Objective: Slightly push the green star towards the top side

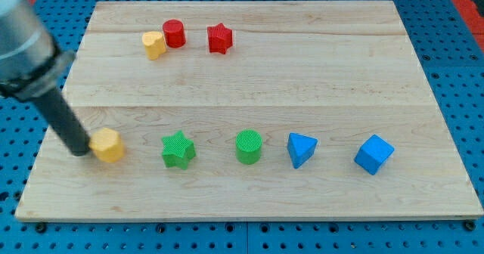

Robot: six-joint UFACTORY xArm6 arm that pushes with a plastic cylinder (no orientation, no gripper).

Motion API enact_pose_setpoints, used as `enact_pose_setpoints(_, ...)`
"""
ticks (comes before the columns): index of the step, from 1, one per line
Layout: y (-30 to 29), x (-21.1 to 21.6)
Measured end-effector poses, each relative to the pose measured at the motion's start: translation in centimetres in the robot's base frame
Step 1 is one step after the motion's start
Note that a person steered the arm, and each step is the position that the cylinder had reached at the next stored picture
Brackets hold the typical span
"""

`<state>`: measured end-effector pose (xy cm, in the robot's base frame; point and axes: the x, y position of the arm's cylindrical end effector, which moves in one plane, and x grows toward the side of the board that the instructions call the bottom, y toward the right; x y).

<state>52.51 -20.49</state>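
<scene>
The green star (178,150) lies on the wooden board (249,80) in the lower row, left of centre. My tip (82,151) is at the view's left, touching the left side of a yellow hexagon block (108,145). The tip is well to the left of the green star, with the yellow block between them. The dark rod slants up to the view's top left corner.
A green cylinder (248,147), a blue triangular block (301,150) and a blue cube (373,154) continue the lower row to the right. Near the top sit a yellow block (153,44), a red cylinder (174,33) and a red star (219,38).
</scene>
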Motion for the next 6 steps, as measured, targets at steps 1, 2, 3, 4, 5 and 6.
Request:
enact_pose_setpoints(1, 1.3, 0.1)
enact_pose_setpoints(2, 2.7, 5.3)
enact_pose_setpoints(3, 8.8, 7.1)
enact_pose_setpoints(4, 10.2, 3.5)
enact_pose_setpoints(5, 10.2, 1.6)
enact_pose_setpoints(6, 13.1, 5.6)
